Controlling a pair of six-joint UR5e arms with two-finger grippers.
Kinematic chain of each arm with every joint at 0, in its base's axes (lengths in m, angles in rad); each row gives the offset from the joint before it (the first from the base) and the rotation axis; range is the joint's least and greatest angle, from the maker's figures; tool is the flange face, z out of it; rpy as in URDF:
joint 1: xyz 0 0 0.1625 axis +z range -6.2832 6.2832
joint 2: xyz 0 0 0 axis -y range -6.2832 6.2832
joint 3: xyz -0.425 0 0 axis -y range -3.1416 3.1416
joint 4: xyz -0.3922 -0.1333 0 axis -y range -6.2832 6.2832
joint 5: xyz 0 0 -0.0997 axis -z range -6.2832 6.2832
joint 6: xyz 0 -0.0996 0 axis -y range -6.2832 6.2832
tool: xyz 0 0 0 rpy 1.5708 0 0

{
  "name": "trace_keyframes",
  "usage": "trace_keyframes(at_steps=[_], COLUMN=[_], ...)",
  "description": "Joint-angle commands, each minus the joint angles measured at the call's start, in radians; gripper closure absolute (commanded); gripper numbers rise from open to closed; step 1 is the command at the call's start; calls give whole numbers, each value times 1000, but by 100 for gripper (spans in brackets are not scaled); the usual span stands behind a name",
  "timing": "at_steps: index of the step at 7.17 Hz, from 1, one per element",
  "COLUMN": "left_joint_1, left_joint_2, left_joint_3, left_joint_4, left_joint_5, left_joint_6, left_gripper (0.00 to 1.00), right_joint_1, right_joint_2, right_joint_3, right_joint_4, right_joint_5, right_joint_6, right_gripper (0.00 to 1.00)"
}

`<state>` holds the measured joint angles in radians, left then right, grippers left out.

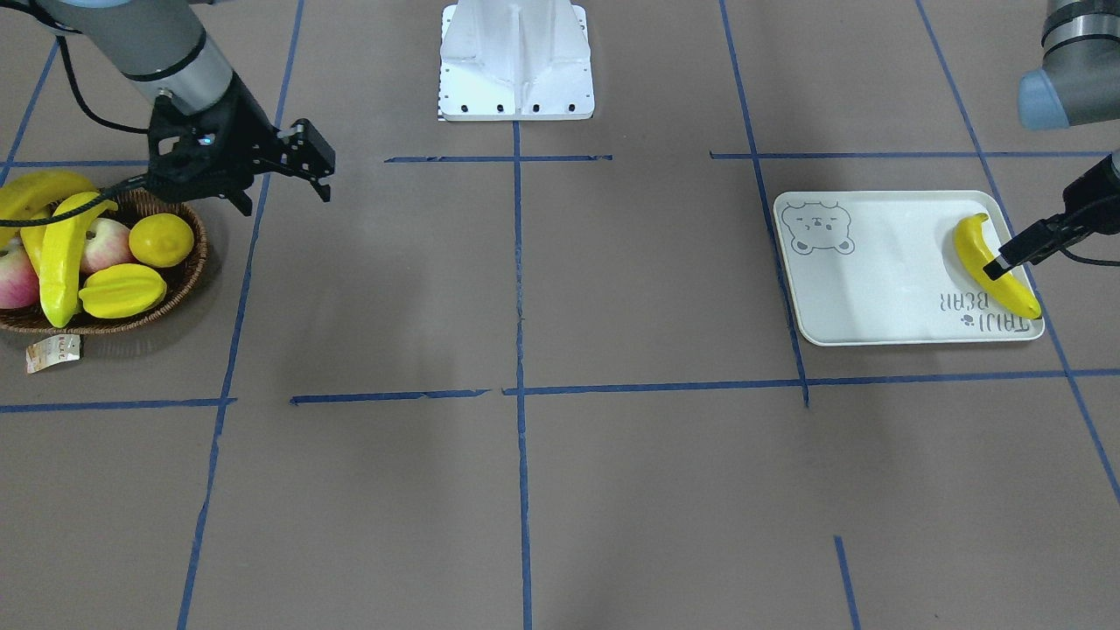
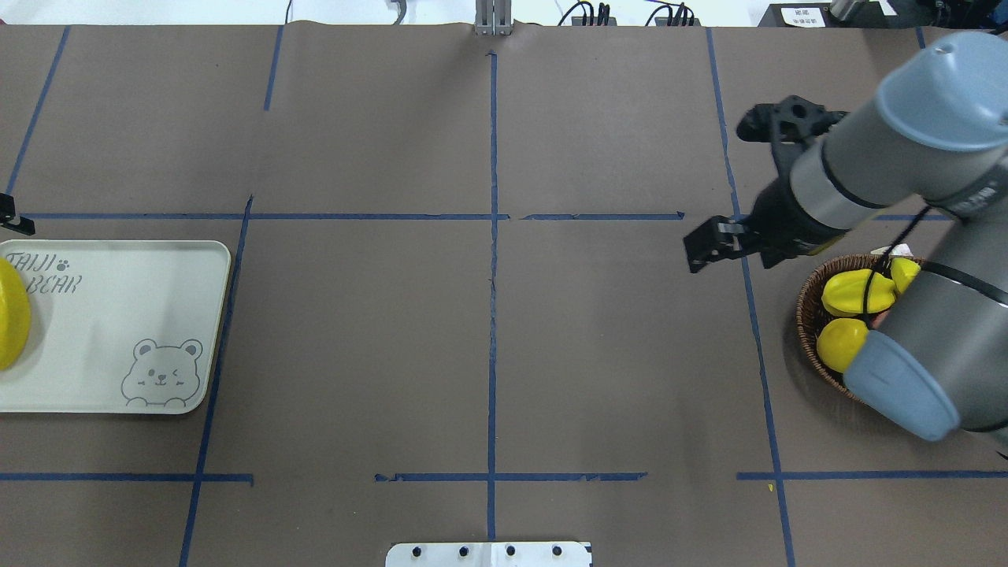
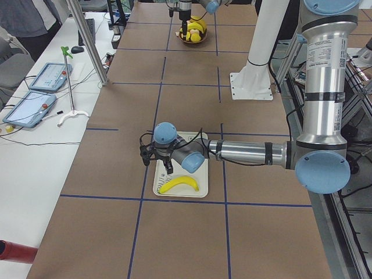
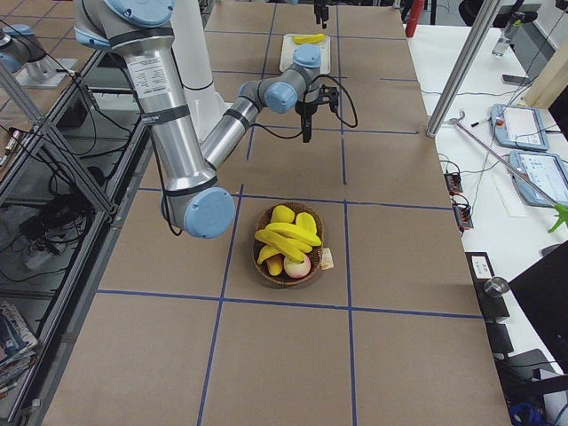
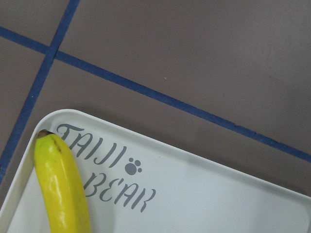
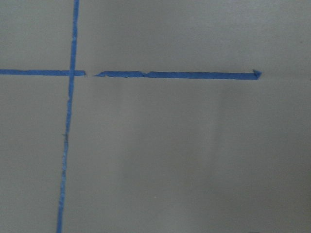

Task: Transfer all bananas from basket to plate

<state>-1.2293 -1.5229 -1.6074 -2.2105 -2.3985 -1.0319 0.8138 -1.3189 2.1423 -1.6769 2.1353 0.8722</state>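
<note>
- Pale grey-white plate (image 2: pixel 118 315) sits far left in the overhead view, and one banana (image 1: pixel 993 267) already lies at its lettered end.
- Left gripper (image 1: pixel 1006 256) hangs just over that banana. Its jaws are spread wide.
- Right gripper (image 1: pixel 282 194) hovers beside the basket (image 1: pixel 188 271), jaws wide apart and empty.
- Far right, the basket holds the other bananas (image 1: pixel 59 262), at least two visible, with a lemon (image 1: pixel 161 239), starfruit (image 1: pixel 122 290) and apples (image 1: pixel 105 245). Most of the transfer seems left to do.

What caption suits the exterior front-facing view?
One banana on the plate; others lie in the basket near the right end effector.
</note>
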Motion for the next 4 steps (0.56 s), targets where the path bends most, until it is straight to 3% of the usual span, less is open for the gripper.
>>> trace_keyframes(at_steps=[1,4], left_joint_1=[-1,-1], left_joint_2=[1,13], left_joint_3=[-12,-48], left_joint_4=[-5,-5], left_joint_5=[-2,-4], left_joint_6=[0,0], left_gripper=[0,0], right_joint_1=[92,231], right_joint_2=[-210,-422], right_joint_3=[100,105], right_joint_4=[-17,-1], right_joint_5=[-3,-9], right_joint_6=[-203,-196], right_gripper=[0,2])
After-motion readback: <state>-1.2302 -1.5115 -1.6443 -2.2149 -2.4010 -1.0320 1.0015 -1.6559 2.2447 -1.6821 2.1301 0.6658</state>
